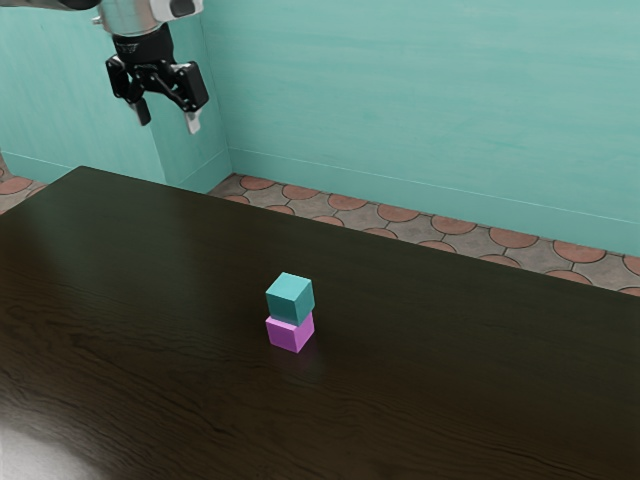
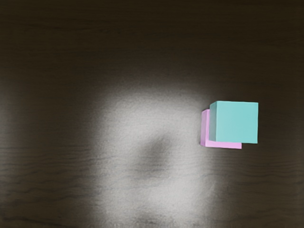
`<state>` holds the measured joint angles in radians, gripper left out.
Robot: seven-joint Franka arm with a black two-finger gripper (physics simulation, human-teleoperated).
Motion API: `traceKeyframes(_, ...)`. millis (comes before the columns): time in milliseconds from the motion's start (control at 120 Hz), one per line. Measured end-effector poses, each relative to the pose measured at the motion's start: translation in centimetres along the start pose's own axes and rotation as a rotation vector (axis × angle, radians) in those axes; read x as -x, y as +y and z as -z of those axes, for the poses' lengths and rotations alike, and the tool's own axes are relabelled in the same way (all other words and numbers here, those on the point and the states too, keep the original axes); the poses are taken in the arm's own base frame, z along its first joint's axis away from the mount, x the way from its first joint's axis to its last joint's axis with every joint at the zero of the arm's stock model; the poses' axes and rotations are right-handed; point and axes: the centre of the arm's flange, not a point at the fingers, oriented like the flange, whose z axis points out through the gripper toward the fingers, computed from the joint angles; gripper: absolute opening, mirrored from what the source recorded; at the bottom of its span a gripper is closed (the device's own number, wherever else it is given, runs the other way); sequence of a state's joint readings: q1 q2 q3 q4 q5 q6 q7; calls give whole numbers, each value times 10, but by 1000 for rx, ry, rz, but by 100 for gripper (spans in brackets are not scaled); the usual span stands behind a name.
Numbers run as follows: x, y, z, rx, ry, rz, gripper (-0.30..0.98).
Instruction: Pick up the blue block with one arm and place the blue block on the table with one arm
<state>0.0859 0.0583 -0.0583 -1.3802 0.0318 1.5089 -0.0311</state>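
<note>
Two blocks stand stacked on the table (image 1: 460, 390), a little toward the exterior view's left from its middle. The lower block (image 1: 284, 335) rests on the tabletop, and the upper block (image 1: 288, 300) sits directly on it, touching. Behind the stack, well apart from it, runs the table's far edge; beyond that lies a strip of floor (image 1: 454, 225), with the wall (image 1: 430, 100) behind the floor.
</note>
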Motion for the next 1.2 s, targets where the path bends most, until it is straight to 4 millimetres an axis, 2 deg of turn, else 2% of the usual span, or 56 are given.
traceKeyframes(150, 0, -3, 1, 4, 0, 9, 69)
traceKeyframes(225, 12, -5, 77, 1, 124, 13, 69)
traceKeyframes(250, 17, -2, 94, 3, 148, 8, 69)
traceKeyframes(275, 19, 4, 102, 5, 155, -3, 69)
traceKeyframes(350, 16, 35, 99, 14, 138, -59, 69)
traceKeyframes(425, 5, 59, 80, 16, 95, -101, 68)
traceKeyframes(542, -20, 59, 41, 13, 42, -95, 69)
traceKeyframes(642, -51, 62, -11, 14, -9, -94, 69)
traceKeyframes(725, -69, 65, -41, 17, -19, -94, 69)
traceKeyframes(800, -82, 76, -66, 15, -26, -107, 69)
traceKeyframes(867, -97, 85, -106, 15, -50, -118, 69)
traceKeyframes(958, -115, 96, -170, 18, -83, -128, 69)
traceKeyframes(1042, -122, 103, -208, 21, -90, -137, 69)
traceKeyframes(1200, -124, 107, -255, 23, -100, -142, 69)
